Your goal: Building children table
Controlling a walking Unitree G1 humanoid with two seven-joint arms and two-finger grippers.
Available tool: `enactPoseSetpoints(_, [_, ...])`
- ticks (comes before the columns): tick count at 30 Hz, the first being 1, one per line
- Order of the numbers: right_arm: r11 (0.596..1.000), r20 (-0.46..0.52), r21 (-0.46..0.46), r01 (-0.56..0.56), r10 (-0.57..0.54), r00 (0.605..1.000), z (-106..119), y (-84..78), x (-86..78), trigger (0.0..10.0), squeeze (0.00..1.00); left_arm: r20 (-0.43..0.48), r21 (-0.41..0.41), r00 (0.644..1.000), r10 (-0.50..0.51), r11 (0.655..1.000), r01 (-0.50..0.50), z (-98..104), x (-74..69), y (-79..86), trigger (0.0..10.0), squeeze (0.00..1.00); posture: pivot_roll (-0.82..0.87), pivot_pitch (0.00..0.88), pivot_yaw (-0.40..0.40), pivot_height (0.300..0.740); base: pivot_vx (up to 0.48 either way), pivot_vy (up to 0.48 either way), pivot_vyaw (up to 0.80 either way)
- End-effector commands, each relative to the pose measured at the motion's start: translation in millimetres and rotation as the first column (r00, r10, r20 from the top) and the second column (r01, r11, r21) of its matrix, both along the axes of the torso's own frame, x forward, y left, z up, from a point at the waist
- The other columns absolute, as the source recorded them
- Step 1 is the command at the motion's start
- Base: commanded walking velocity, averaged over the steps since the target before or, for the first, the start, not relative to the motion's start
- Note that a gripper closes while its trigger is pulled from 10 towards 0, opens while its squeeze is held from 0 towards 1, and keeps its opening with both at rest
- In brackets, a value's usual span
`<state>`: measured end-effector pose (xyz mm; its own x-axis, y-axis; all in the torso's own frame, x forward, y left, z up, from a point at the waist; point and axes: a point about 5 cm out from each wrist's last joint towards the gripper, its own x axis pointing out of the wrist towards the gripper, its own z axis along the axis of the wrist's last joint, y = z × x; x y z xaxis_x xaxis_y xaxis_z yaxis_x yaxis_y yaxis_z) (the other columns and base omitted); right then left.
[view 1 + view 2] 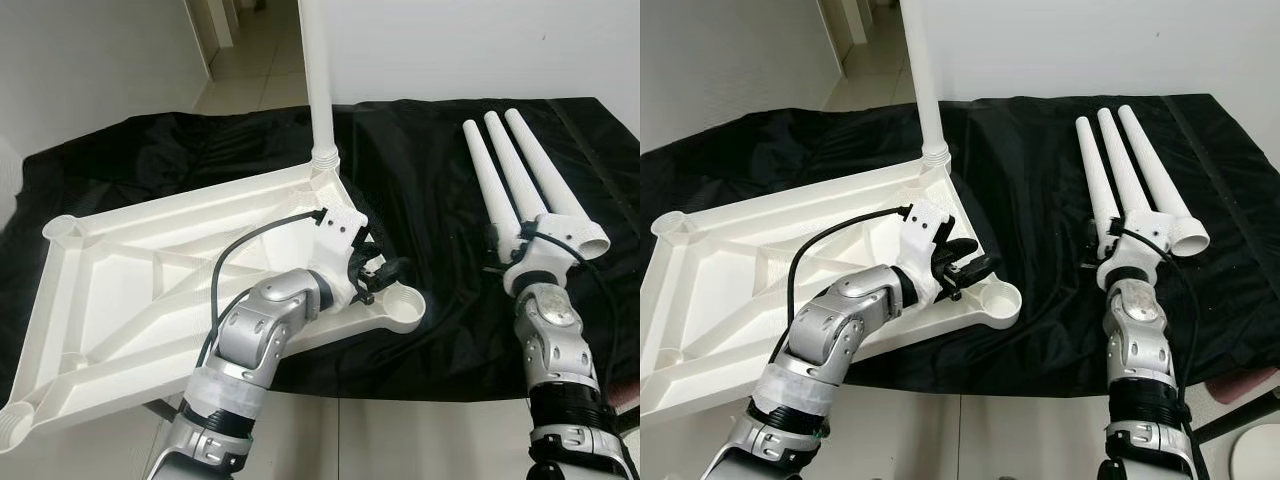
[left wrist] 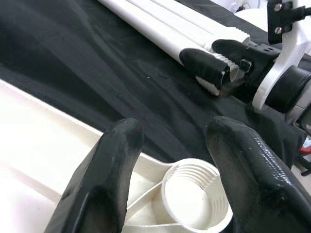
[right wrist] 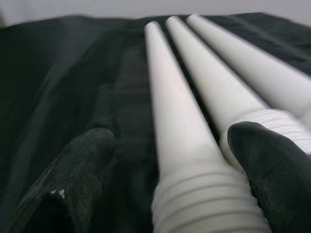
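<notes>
Where the head camera looks down, a white plastic tabletop [image 1: 150, 270] lies upside down on a black cloth [image 1: 420, 170], its ribbed underside facing up, with one white leg [image 1: 320, 80] already standing upright in its far corner socket. Three loose legs [image 1: 515, 170] lie side by side on the cloth to the right, narrow ends pointing away. The left gripper [image 1: 378, 272] hovers at the tabletop's near right corner, just beside an empty threaded socket [image 1: 402, 300]. The right gripper [image 1: 505, 248] sits at the thick near ends of the loose legs. From the left wrist, both black fingers [image 2: 104, 184] are spread apart with nothing between them, the threaded socket [image 2: 194, 194] just below them. From the right wrist, the fingers [image 3: 77, 170] stand wide apart on either side of the threaded end of the leftmost loose leg [image 3: 180, 136], not closed on it.
</notes>
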<state>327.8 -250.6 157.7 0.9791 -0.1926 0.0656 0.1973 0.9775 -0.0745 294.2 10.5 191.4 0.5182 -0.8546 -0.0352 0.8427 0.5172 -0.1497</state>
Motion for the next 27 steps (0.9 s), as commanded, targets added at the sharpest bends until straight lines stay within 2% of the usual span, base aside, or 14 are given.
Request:
enactPoseSetpoints(1, [0.999,-0.047,-0.013,-0.045,0.045,0.998,-6.3,4.7,2.8,10.0,0.00,0.000,0.033,0.996,0.092,0.995,-0.092,-0.7,2.9,5.6,10.0,0.00,-0.04,0.110,0.062,0.740,0.000,0.000,0.00])
enactPoseSetpoints(5, [0.996,-0.084,-0.033,-0.079,0.076,0.994,-12.5,8.0,3.6,10.0,0.00,-0.003,0.035,0.994,0.108,0.994,-0.107,-0.8,1.8,7.7,10.0,0.00,-0.03,0.119,0.059,0.740,0.000,0.000,0.00])
enactPoseSetpoints(13, [0.998,-0.110,0.027,-0.061,0.064,0.992,-27.8,14.3,5.4,10.0,0.00,0.007,0.040,0.989,0.147,0.988,-0.147,1.0,2.4,11.8,10.0,0.00,-0.02,0.123,0.058,0.740,0.000,0.000,0.00])
enactPoseSetpoints(17, [0.998,-0.106,0.039,-0.058,0.062,0.992,-28.6,14.5,7.3,10.0,0.00,0.014,0.039,0.988,0.152,0.988,-0.152,2.5,3.9,11.7,10.0,0.00,-0.01,0.118,0.060,0.740,0.000,0.000,0.00])
enactPoseSetpoints(18, [0.997,-0.104,0.054,-0.056,0.061,0.993,-28.5,14.8,8.1,7.8,0.00,0.024,0.037,0.988,0.153,0.987,-0.154,3.8,4.2,11.6,10.0,0.00,-0.01,0.118,0.060,0.740,0.000,0.000,0.00])
enactPoseSetpoints(21, [0.996,-0.104,0.063,-0.055,0.062,0.993,-28.6,14.9,8.6,7.8,0.00,0.030,0.036,0.988,0.154,0.987,-0.155,4.8,4.3,11.6,10.0,0.00,-0.01,0.118,0.060,0.740,0.000,0.000,0.00])
enactPoseSetpoints(22, [0.996,-0.084,0.072,-0.054,0.060,0.995,-25.3,14.2,10.0,0.0,0.00,0.043,0.034,0.986,0.161,0.986,-0.162,6.6,6.3,12.1,10.0,0.00,-0.02,0.104,0.061,0.740,0.000,0.000,0.00])
enactPoseSetpoints(27, [0.994,-0.065,0.094,-0.056,0.063,0.996,-23.7,13.3,10.7,0.0,0.00,0.062,0.029,0.982,0.177,0.983,-0.179,10.4,10.9,13.8,10.0,0.00,-0.01,0.094,0.057,0.740,0.000,0.000,0.00])
